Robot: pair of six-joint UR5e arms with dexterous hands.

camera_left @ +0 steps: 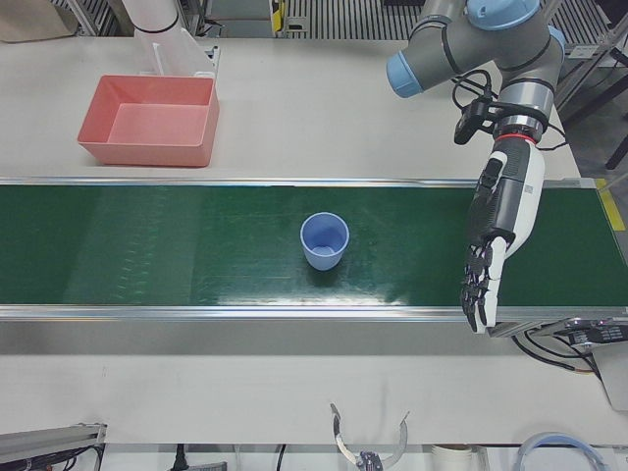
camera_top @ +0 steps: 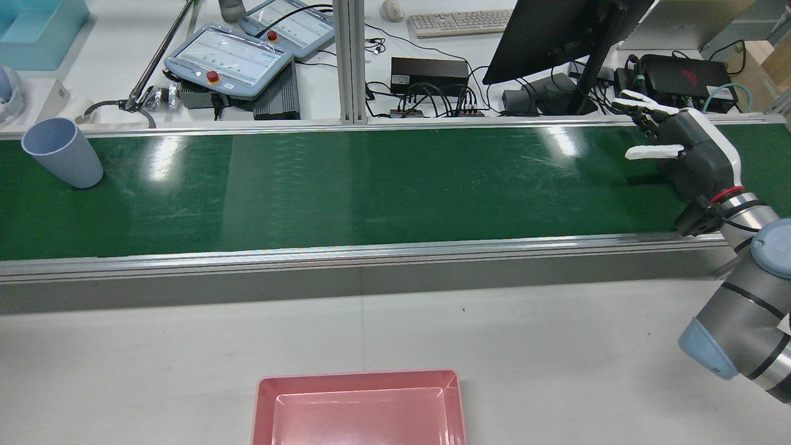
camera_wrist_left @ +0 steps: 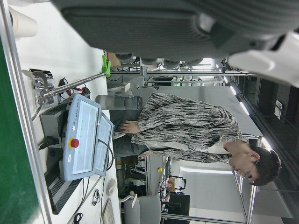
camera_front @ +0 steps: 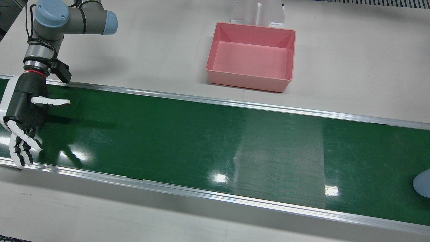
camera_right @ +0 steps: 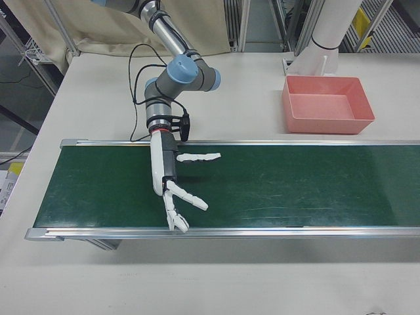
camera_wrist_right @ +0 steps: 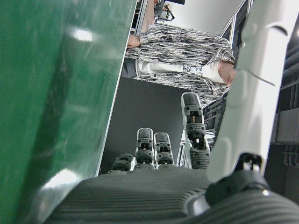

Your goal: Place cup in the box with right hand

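A light blue cup (camera_top: 62, 152) stands upright on the green belt (camera_top: 371, 185), at its far left end in the rear view. It shows mid-belt in the left-front view as the cup (camera_left: 324, 240), and only its edge (camera_front: 423, 183) shows in the front view. The pink box (camera_front: 248, 82) sits empty on the table beside the belt, also seen as the box (camera_right: 328, 125). My right hand (camera_top: 676, 154) hovers open over the belt's opposite end, far from the cup, holding nothing. My right hand (camera_left: 494, 240) hangs open over the belt, to the right of the cup in that view.
Two teach pendants (camera_top: 228, 62), cables, a keyboard (camera_top: 460, 23) and a monitor (camera_top: 556, 37) lie beyond the belt's far rail. A person in a patterned top (camera_wrist_left: 187, 126) sits there. A white pedestal (camera_front: 258, 13) stands behind the box.
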